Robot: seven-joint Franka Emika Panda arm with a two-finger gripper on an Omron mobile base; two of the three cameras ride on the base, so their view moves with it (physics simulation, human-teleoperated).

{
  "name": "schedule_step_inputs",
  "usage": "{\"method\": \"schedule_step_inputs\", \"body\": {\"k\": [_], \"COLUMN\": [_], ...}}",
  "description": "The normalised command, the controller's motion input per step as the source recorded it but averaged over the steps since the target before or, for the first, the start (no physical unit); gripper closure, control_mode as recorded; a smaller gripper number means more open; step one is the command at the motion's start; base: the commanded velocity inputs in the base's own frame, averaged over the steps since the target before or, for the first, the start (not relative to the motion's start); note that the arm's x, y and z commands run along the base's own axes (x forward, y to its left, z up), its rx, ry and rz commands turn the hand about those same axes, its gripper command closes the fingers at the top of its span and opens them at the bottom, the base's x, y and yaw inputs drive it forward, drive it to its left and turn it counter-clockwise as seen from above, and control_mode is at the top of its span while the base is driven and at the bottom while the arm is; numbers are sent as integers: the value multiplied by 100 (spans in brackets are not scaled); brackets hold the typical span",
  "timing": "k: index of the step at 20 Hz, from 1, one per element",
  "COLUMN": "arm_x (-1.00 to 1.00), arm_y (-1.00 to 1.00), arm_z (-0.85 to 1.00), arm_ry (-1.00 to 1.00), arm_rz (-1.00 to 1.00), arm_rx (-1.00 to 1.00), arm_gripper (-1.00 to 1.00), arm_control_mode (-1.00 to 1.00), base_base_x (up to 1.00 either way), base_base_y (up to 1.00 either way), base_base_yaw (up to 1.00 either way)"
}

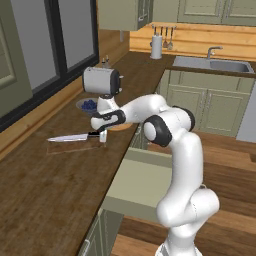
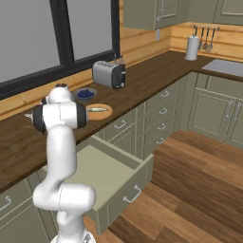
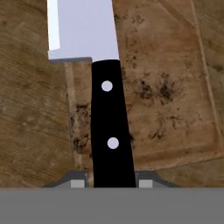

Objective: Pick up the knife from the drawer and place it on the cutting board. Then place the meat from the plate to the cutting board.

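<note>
My gripper (image 1: 102,137), clamped on the black-handled, silver-bladed kitchen knife (image 1: 72,137), hovers over the brown wooden cutting board (image 3: 175,100); I should lower flat before releasing.

1. Arm (image 1: 182,165): glossy white, rounded tubular links, bulbous at each bend.
2. Joints (image 1: 151,131): dark grey bands and round end caps between the white links.
3. Gripper (image 1: 102,137): white hand body, two small dark grey finger tips (image 3: 78,181) with paler square pads.
</note>
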Motion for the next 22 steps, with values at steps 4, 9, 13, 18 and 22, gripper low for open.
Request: {"method": "schedule_step_inputs", "body": {"k": [4, 9, 13, 18, 22], "arm_x": [0, 6, 9, 12, 12], "arm_y": [2, 4, 0, 0, 3], "arm_z": [-53, -34, -13, -5, 0], "arm_ry": [0, 2, 3, 1, 0], "arm_rz": [0, 0, 0, 0, 0], "arm_rx": [0, 0, 0, 0, 0], "arm_gripper": [100, 100, 100, 100, 100], "arm_control_mode": [-100, -100, -100, -100, -100], "base_base_x": [0, 0, 0, 0, 0], "base_base_y": [0, 0, 0, 0, 0], "base_base_yaw": [0, 0, 0, 0, 0]}}
